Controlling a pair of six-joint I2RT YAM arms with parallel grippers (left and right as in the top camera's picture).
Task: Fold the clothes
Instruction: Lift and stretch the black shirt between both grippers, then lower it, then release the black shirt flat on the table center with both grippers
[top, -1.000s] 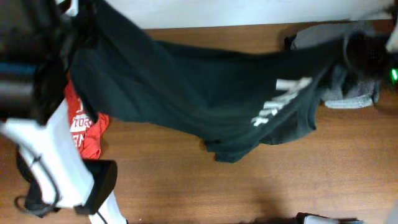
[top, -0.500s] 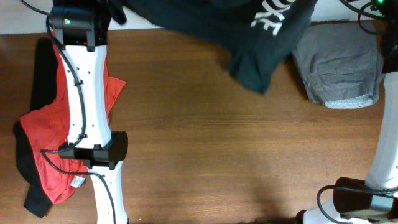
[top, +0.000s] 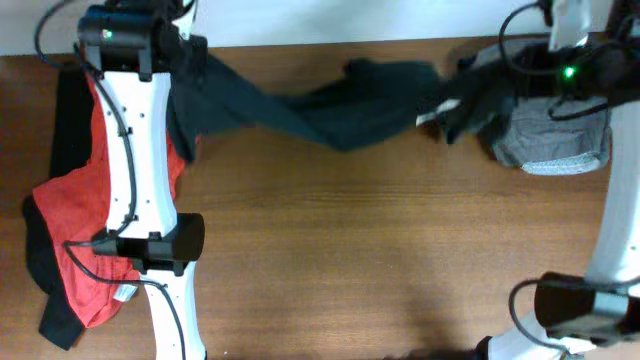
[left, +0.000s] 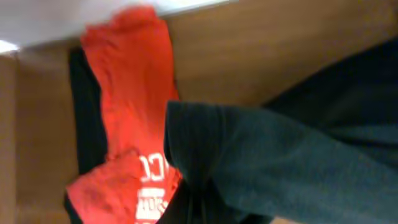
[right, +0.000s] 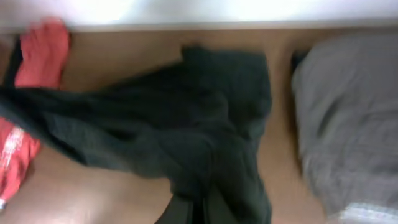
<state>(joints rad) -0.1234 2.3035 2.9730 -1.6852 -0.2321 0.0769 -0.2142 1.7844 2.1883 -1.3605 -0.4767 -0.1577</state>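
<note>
On the left, the left gripper (top: 188, 62) looks clamped on one end of the dark green T-shirt (top: 330, 115), right beside the red T-shirt (top: 75, 210), so a pull could drag that one along. The green shirt stretches rope-like along the table's (top: 350, 250) far edge between the 2 grippers, so creases could get trapped. At the right, the right gripper (top: 490, 85) seems pinched on its other end, close enough to snag the grey garment (top: 560, 140).

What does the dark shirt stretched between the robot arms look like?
The dark T-shirt is blackish-green, soft like cotton, twisted into a long rumpled band across the far side of the table. One end is bunched at the left arm, beside the red T-shirt; the other at the right arm, by the grey garment. A bit of white print shows there.
</note>
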